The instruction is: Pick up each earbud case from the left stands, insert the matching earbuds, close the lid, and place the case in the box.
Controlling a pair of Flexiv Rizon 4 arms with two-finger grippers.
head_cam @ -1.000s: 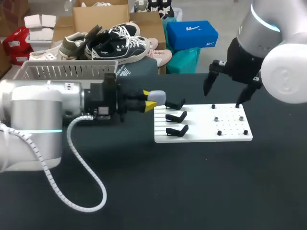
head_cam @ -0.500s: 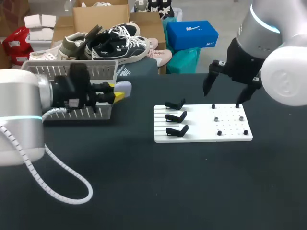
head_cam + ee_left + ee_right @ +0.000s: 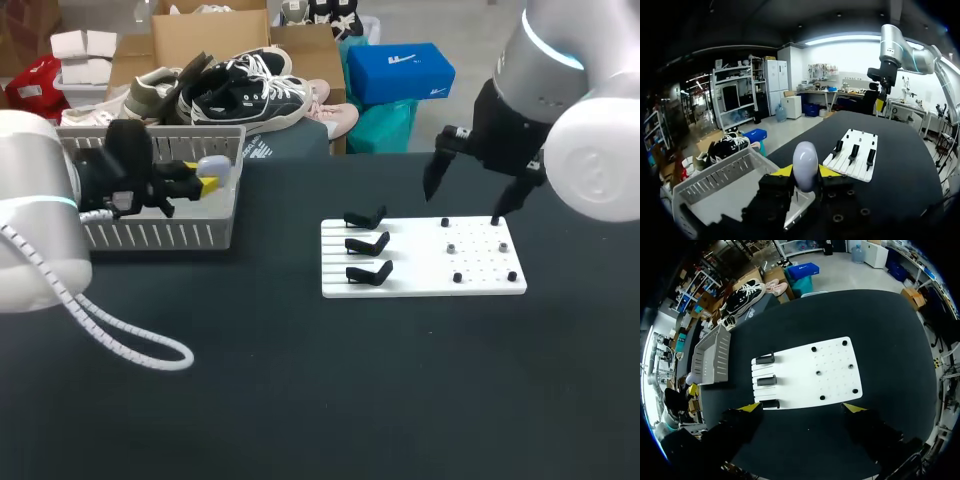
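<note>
A pale grey earbud case (image 3: 213,164) sits between the yellow tips of my left gripper (image 3: 205,178), which is shut on it just above the right end of the white basket (image 3: 150,236). From the left wrist the case (image 3: 805,161) stands upright in the jaws, with the basket (image 3: 705,183) beside them. The white board (image 3: 415,266) carries three black stands (image 3: 367,244), all without a case. My right gripper (image 3: 470,196) hangs open above the board's right half. From the right wrist the board (image 3: 805,375) lies ahead of that gripper (image 3: 802,408).
Small dark pegs (image 3: 451,247) dot the board's right half. The basket stands at the table's back left corner. Black tabletop stretches in front of the board and the basket. My left arm's white cable (image 3: 120,345) loops onto the table at the left.
My left gripper has carried the case leftward, from beside the top stand to above the basket. The right arm has kept still.
</note>
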